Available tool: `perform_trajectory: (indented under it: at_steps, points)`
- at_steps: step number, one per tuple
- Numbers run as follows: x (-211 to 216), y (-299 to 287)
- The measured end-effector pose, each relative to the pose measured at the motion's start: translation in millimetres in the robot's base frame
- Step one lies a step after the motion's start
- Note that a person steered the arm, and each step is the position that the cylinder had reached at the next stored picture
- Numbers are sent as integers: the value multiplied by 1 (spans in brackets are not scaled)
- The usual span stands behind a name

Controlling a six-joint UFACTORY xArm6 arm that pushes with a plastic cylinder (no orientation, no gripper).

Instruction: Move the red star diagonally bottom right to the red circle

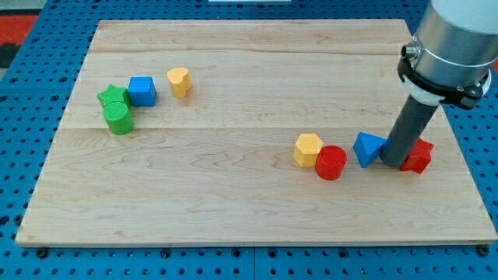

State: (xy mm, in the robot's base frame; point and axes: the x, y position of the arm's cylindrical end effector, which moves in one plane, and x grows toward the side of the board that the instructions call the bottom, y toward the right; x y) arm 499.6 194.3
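The red star [419, 156] lies at the view's right, partly hidden behind my rod. My tip [393, 162] rests on the board touching the star's left side, between it and the blue triangle [368, 148]. The red circle [331, 162] stands left of the blue triangle, touching the yellow hexagon [308, 148] on its left. The red star is to the right of the red circle at about the same height in the view.
At the view's upper left sit a green star [111, 96], a green cylinder [118, 118], a blue cube [142, 90] and a yellow heart [179, 81]. The wooden board [233, 210] lies on a blue pegboard; its right edge is near the red star.
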Motion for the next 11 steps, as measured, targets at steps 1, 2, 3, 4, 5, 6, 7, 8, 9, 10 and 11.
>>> perform_trajectory:
  at_steps: [1,2,3,4,5,6,7,8,9,10,11]
  points:
    - [-12,-5]
    - [-2,-11]
    - [-67,-3]
    - [-76,56]
    - [-33,91]
    - [36,40]
    - [70,13]
    - [24,72]
    - [-11,65]
    - [10,14]
    - [24,5]
